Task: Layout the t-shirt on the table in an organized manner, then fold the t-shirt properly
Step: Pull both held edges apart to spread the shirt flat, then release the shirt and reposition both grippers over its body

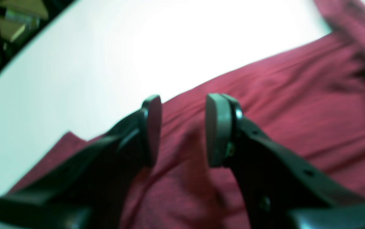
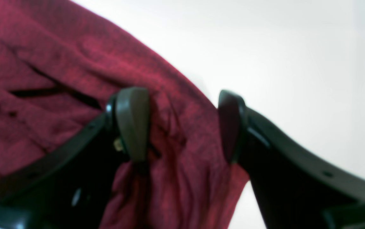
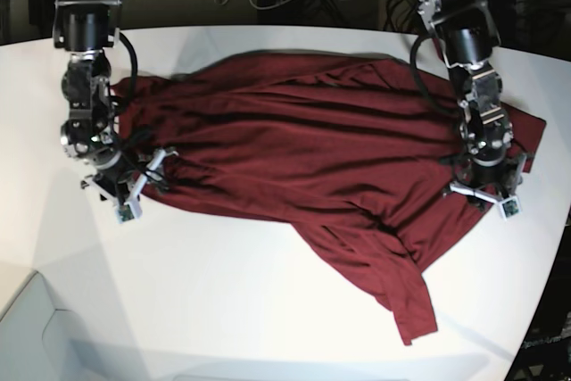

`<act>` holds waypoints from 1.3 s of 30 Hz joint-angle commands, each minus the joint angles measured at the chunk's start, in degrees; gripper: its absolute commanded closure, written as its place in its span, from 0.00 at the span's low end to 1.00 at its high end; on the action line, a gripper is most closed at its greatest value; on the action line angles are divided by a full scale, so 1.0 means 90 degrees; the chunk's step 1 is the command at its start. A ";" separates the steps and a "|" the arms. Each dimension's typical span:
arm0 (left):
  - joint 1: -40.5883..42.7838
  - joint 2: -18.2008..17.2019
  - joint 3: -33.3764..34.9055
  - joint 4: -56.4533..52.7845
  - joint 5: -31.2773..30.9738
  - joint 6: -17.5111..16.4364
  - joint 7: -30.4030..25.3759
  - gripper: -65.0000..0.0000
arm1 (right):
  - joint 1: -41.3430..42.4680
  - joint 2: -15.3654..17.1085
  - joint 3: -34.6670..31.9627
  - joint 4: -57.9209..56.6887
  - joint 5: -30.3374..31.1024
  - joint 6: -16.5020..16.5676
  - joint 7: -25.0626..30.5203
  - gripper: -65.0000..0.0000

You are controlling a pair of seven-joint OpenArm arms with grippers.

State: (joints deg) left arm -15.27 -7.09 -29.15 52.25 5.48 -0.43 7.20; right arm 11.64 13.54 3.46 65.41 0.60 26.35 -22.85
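Left wrist view: the left gripper (image 1: pixel 182 130) has two black curved fingers with flat grey pads (image 1: pixel 217 130), standing apart with a clear gap. Soft, wrinkled dark red cloth of the t-shirt (image 1: pixel 297 105) lies under and between them; the picture is blurred, and no pad visibly presses the cloth. The smooth white table (image 1: pixel 90 63) fills the upper left, its edge running diagonally.

Right wrist view: the right gripper (image 2: pixel 182 125) also stands wide apart. A bunched fold of the t-shirt (image 2: pixel 42 79) sits in the gap, its edge running diagonally down towards the right-hand finger. Whether the pads touch the cloth I cannot tell. Bare white table (image 2: pixel 297 63) is beyond.

Base view: one t-shirt (image 3: pixel 303 149) lies spread on the one white table (image 3: pixel 223 292), which has a curved far edge. Its long axis runs side to side between the two arms, with long creases following that line. One flap trails towards the near right, ending in a narrow tip. The right gripper (image 3: pixel 134 186) is at the shirt's end on the picture's left, the left gripper (image 3: pixel 486 192) at the end on the picture's right.
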 commanded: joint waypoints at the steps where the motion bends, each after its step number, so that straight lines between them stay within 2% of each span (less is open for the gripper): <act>1: -0.0252 -0.0106 0.0010 -0.0174 -0.0008 0.0013 -0.0121 0.65 | 0.0177 0.0093 0.0030 -0.0024 -0.0072 0.0027 -0.0064 0.47; 7: -0.0350 -0.0233 0.0010 -0.0868 -0.0056 0.0013 -0.0131 0.65 | 0.0294 0.0347 0.0099 -0.0357 -0.0072 0.0017 -0.0045 0.46; 11: -0.0067 -0.0242 -0.0039 -0.0809 -0.0056 0.0013 -0.0131 0.65 | 0.0489 0.0444 0.0577 -0.0650 -0.0072 0.0008 -0.0045 0.46; 16: 0.0666 -0.0203 -0.0048 -0.0018 -0.0056 0.0013 -0.0121 0.65 | 0.0577 0.0464 0.1534 -0.0835 -0.0072 -0.0012 -0.0045 0.47; 21: 0.1096 -0.0164 -0.0009 0.0724 -0.0056 0.0013 -0.0121 0.65 | 0.0509 0.0415 0.1886 -0.0835 -0.0062 -0.0569 -0.0035 0.46; 25: 0.1125 0.0031 -0.0048 0.1389 -0.0056 0.0013 -0.0112 0.65 | 0.0460 0.0249 0.1906 -0.0317 -0.0033 -0.0617 -0.0035 0.46; 33: 0.0969 0.0265 0.0000 0.2571 -0.0056 0.0013 -0.0102 0.65 | 0.0011 -0.0406 0.1828 0.1714 -0.0033 -0.0617 -0.0064 0.46; 36: 0.0763 0.0275 0.0245 0.2600 -0.0047 0.0013 -0.0092 0.65 | -0.0185 -0.0572 0.1603 0.1978 -0.0052 -0.0617 -0.0103 0.46; 39: 0.0461 0.0217 0.0801 0.2063 -0.0056 0.0013 -0.0092 0.65 | -0.0458 -0.0601 0.1271 0.1998 -0.0052 -0.0617 -0.0103 0.46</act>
State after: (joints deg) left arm -9.69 -5.02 -22.04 69.97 4.89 -0.16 7.60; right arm 6.37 7.60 14.72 82.35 -0.30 20.91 -25.30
